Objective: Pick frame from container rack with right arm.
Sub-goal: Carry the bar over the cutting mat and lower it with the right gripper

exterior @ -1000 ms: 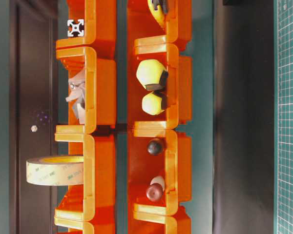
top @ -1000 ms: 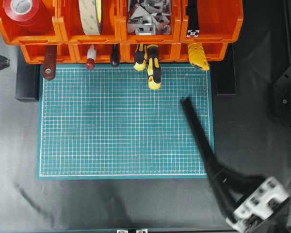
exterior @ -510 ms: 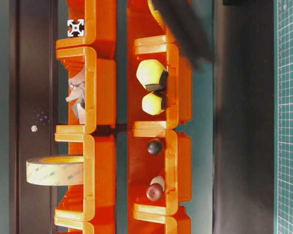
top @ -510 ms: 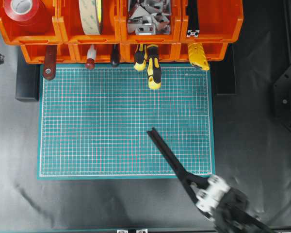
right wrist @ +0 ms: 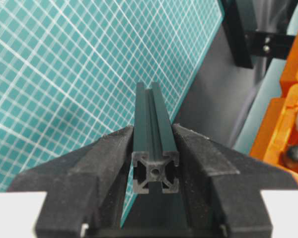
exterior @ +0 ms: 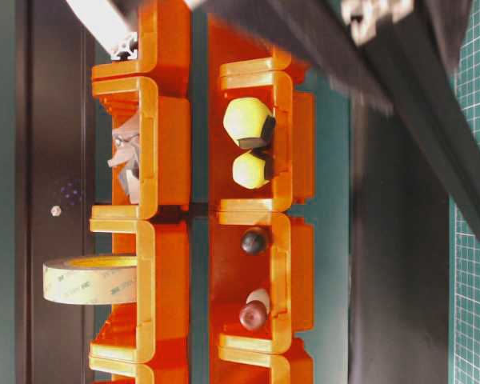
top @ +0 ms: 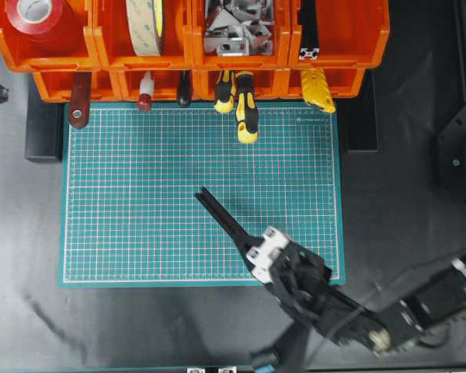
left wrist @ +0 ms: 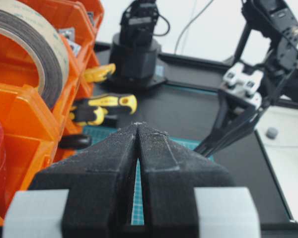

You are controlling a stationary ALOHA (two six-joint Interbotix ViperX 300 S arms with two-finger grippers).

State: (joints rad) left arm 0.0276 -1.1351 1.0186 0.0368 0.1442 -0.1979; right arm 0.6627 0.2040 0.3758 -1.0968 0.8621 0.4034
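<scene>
Right arm's black fingers pinch the slim black slotted frame bar lengthwise between them, so it cannot swivel.

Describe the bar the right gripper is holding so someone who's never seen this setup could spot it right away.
Start at the green cutting mat in front of the orange bins. Over its lower middle, the right gripper is clamped on a slim black bar that points up and left. Unlike the yellow-handled tools under the bins, it is straight, slotted lengthwise, with a square cross-shaped end.
</scene>
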